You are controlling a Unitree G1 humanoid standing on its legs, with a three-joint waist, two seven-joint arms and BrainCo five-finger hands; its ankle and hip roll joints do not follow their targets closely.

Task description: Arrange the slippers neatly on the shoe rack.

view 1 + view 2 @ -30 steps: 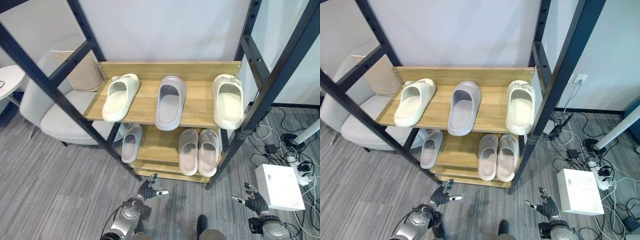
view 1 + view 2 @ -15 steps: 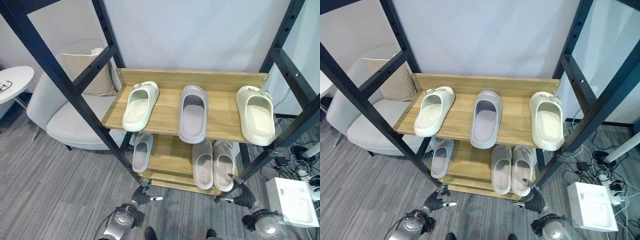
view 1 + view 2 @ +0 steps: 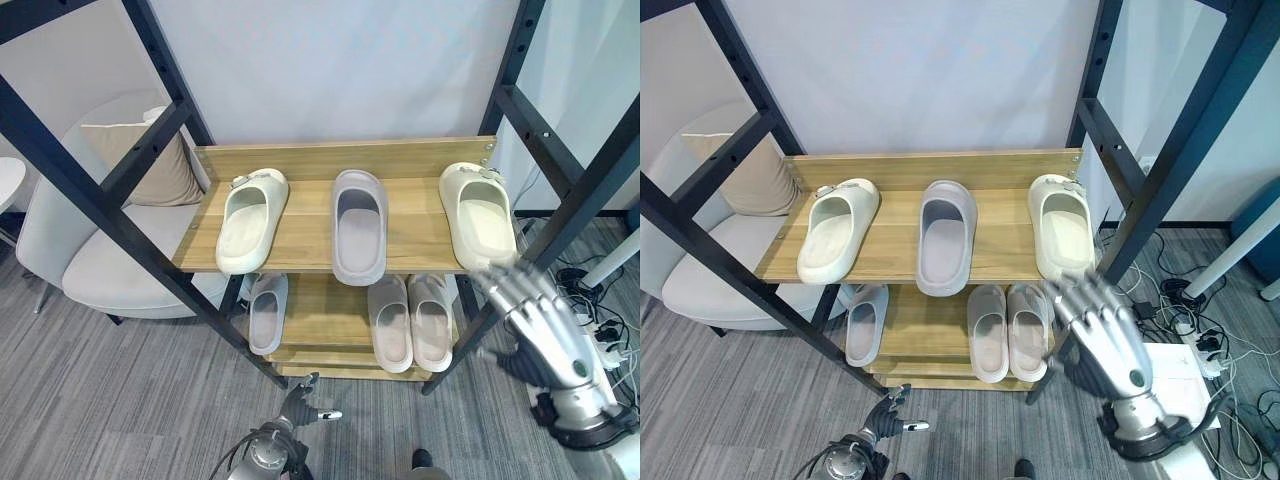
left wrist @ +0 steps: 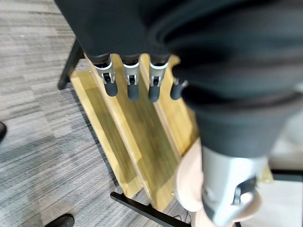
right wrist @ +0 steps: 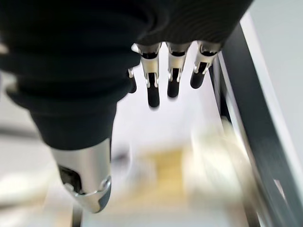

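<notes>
The black frame [image 3: 120, 215] stands largest, its slanted bars crossing in front of a wooden rack [image 3: 300, 235] with two shelves, set on grey striped floor [image 3: 110, 400] against a pale wall. Left of the rack is a grey chair [image 3: 90, 260] with a tan cushion [image 3: 160, 165]; a white box [image 3: 1185, 365] and cables lie on the floor at the right. The right hand [image 3: 535, 320] is raised by the rack's right front corner, back toward the camera, fingers [image 5: 152, 92] straight and spread, holding nothing, their tips just in front of the cream slipper [image 3: 485, 215] at the top shelf's right edge. The left hand [image 3: 300, 400] hangs low near the floor before the rack, fingers [image 4: 111, 85] loosely straight and empty. The top shelf also carries a grey slipper [image 3: 358, 225] at its middle and another cream slipper [image 3: 250, 220] at its left. The lower shelf holds a lone slipper [image 3: 266, 312] at left and a pair [image 3: 410, 320] at right.
</notes>
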